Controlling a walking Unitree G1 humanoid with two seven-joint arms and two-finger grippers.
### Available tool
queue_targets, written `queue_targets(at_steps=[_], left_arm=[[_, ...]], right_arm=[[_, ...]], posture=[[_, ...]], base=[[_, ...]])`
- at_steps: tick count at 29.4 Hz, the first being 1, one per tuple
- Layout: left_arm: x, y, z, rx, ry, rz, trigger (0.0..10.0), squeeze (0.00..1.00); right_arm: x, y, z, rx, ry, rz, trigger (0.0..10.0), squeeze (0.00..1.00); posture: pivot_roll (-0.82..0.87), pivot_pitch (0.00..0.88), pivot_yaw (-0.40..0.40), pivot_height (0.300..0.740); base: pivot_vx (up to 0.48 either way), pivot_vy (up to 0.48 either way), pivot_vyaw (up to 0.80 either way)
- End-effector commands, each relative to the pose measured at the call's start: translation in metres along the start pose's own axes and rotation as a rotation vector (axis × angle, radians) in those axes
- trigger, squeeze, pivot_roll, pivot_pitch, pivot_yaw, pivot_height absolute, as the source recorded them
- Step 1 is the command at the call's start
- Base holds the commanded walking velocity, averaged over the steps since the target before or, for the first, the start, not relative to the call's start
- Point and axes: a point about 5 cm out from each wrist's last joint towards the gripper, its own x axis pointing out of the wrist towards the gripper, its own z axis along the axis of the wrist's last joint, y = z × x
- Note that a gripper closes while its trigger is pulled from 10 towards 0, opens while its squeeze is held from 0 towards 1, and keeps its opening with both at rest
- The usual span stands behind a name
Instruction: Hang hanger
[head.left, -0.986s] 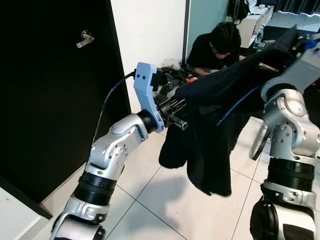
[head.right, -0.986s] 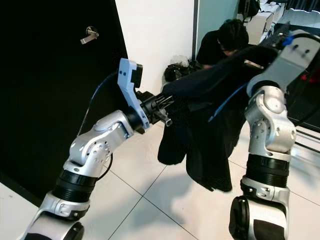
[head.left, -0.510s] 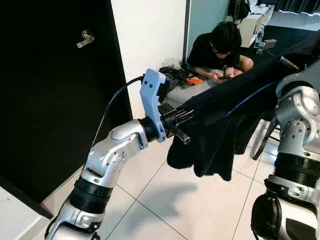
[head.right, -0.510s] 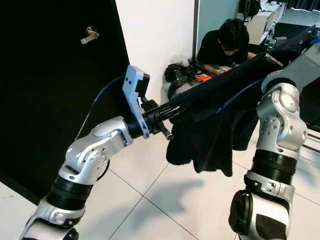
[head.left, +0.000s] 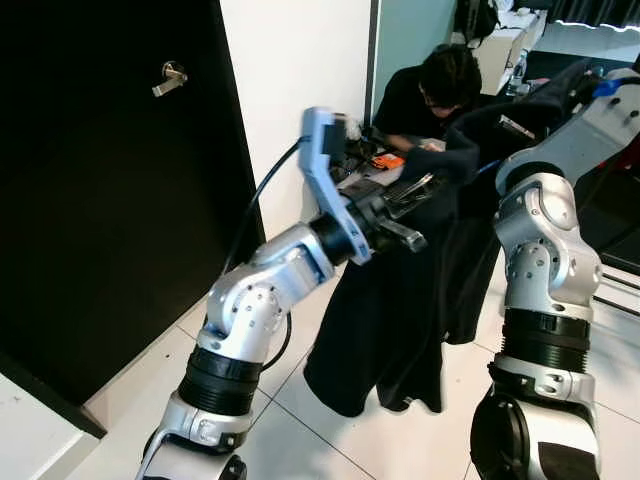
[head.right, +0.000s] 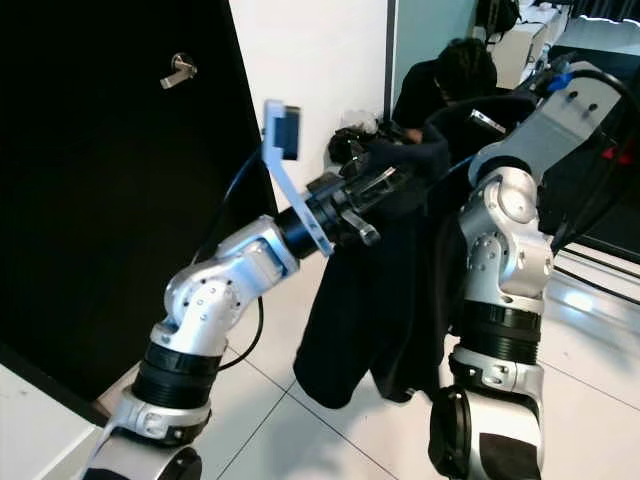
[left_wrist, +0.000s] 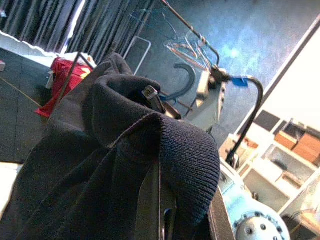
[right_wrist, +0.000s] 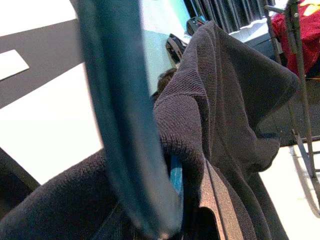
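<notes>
Both grippers on the dark knit sweater (head.left: 400, 300), held chest-high over white floor tiles (head.left: 300, 400).
My left gripper (head.left: 405, 195) pinches its ribbed hem; my right gripper (right_wrist: 190, 195) clamps thick folds. Hanger partly hidden.

Our left gripper (head.left: 408, 200) and right gripper (right_wrist: 192, 185) are raised before us, fingers clamped on the dark sweater (head.left: 385, 300).

Black door (head.left: 100, 200) with silver lever handle (head.left: 171, 76) at 10 o'clock. White wall panel (head.left: 295, 70) at 12 o'clock. Glossy white tiled floor (head.left: 300, 420) with dark grout lines, reflecting light. Seated person in black (head.left: 430, 85) at 1 o'clock. Dark curtains (left_wrist: 85, 27) beyond.
</notes>
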Motion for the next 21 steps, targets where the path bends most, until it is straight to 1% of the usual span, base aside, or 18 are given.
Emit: queue_targets(at_steps=[1,3,5,7,8,10,11,12,14,15,17,18,20,21], left_arm=[[0.016,-0.017,-0.006,-0.092,-0.044,-0.065,0.0,0.00],[0.018,-0.018,-0.003,-0.147,-0.076,-0.059,0.0,0.00],[0.018,-0.018,-0.002,-0.162,-0.085,-0.055,0.0,0.00],[0.020,-0.017,0.000,-0.205,-0.108,-0.042,0.0,0.00],[0.020,-0.017,0.000,-0.205,-0.108,-0.042,0.0,0.00],[0.021,-0.017,0.003,-0.240,-0.128,-0.028,0.0,0.00],[0.021,-0.017,0.003,-0.240,-0.128,-0.028,0.0,0.00],[0.023,-0.016,0.005,-0.252,-0.137,-0.023,0.0,0.00],[0.025,-0.017,0.008,-0.257,-0.148,-0.020,0.0,0.00],[0.025,-0.017,0.008,-0.257,-0.148,-0.020,0.0,0.00],[0.025,-0.017,0.009,-0.256,-0.150,-0.020,0.0,0.00],[0.022,-0.013,0.018,-0.236,-0.164,-0.011,0.0,0.00],[0.022,-0.013,0.018,-0.236,-0.164,-0.011,0.0,0.00],[0.019,-0.011,0.020,-0.217,-0.159,-0.011,0.0,0.00]], right_arm=[[0.000,0.007,0.005,0.003,-0.037,0.023,0.0,0.00],[-0.001,0.008,0.004,-0.004,-0.041,0.027,0.0,0.00],[-0.001,0.009,0.004,-0.004,-0.042,0.027,0.0,0.00],[-0.003,0.014,0.001,0.001,-0.039,0.045,0.0,0.00],[-0.003,0.014,0.001,0.001,-0.039,0.045,0.0,0.00],[-0.006,0.021,-0.002,-0.005,-0.038,0.067,0.0,0.00],[-0.006,0.021,-0.002,-0.005,-0.038,0.067,0.0,0.00],[-0.008,0.024,-0.005,-0.023,-0.041,0.080,0.0,0.00],[-0.009,0.026,-0.007,-0.072,-0.057,0.089,0.0,0.00],[-0.009,0.026,-0.007,-0.072,-0.057,0.089,0.0,0.00],[-0.010,0.026,-0.007,-0.087,-0.063,0.089,0.0,0.00],[-0.004,0.013,0.003,-0.128,-0.122,0.039,0.0,0.00],[-0.004,0.013,0.003,-0.128,-0.122,0.039,0.0,0.00],[-0.001,0.006,0.011,-0.131,-0.161,0.011,0.0,0.00]], posture=[[0.01,0.065,0.048,0.740],[0.01,0.066,0.048,0.740],[0.01,0.066,0.048,0.740],[0.02,0.066,0.046,0.740],[0.02,0.066,0.046,0.740],[0.02,0.066,0.045,0.740],[0.02,0.066,0.045,0.740],[0.02,0.065,0.045,0.740],[0.02,0.065,0.045,0.740],[0.02,0.065,0.045,0.740],[0.02,0.065,0.045,0.740],[0.02,0.066,0.045,0.740],[0.02,0.066,0.045,0.740],[0.02,0.068,0.044,0.740]], base=[[0.000,0.000,0.00],[0.000,0.000,0.00],[0.000,0.000,0.00],[0.000,0.000,0.00],[0.000,0.000,0.00],[0.000,0.000,0.00],[0.000,0.000,0.00],[0.000,0.000,0.00],[0.000,0.000,0.00],[0.000,0.000,0.00],[0.000,0.000,0.00],[0.000,0.000,0.00],[0.000,0.000,0.00],[0.000,0.000,0.00]])
